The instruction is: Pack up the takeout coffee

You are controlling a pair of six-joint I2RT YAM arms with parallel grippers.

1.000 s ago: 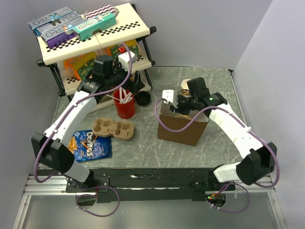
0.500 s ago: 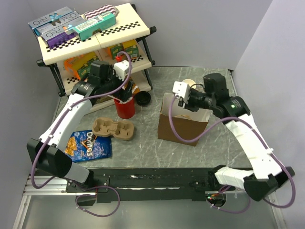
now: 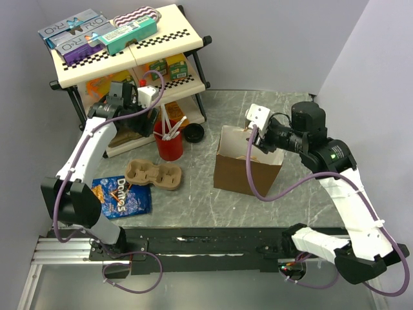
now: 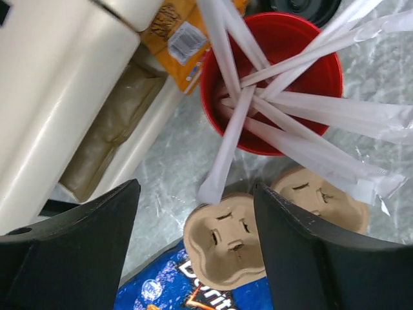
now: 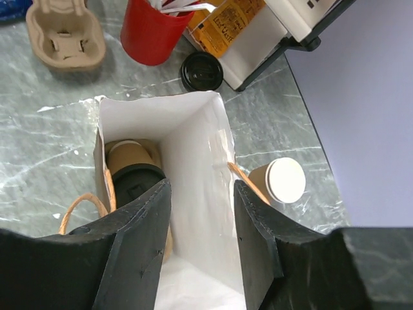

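Note:
The takeout coffee (image 5: 131,169), a tan cup with a black lid, lies inside the open brown paper bag (image 5: 193,139), against its left wall. My right gripper (image 5: 201,194) is open and empty, held above the bag's mouth. From above, the right gripper (image 3: 263,138) hovers at the back edge of the bag (image 3: 247,173). My left gripper (image 4: 195,194) is open and empty above the table, over a cardboard cup carrier (image 4: 227,240). In the top view the left gripper (image 3: 134,123) is beside the shelf's lower tier.
A tan cup (image 5: 278,181) stands just behind the bag. A loose black lid (image 5: 202,70) lies left of the bag. A red cup of white sticks (image 3: 169,143), the carrier (image 3: 153,175) and a Doritos bag (image 3: 120,196) are left of the bag. A shelf (image 3: 122,58) stands back left.
My right gripper has risen out of the bag and drawn back to the right, leaving the coffee inside. My left gripper has moved left and back from the red cup toward the shelf.

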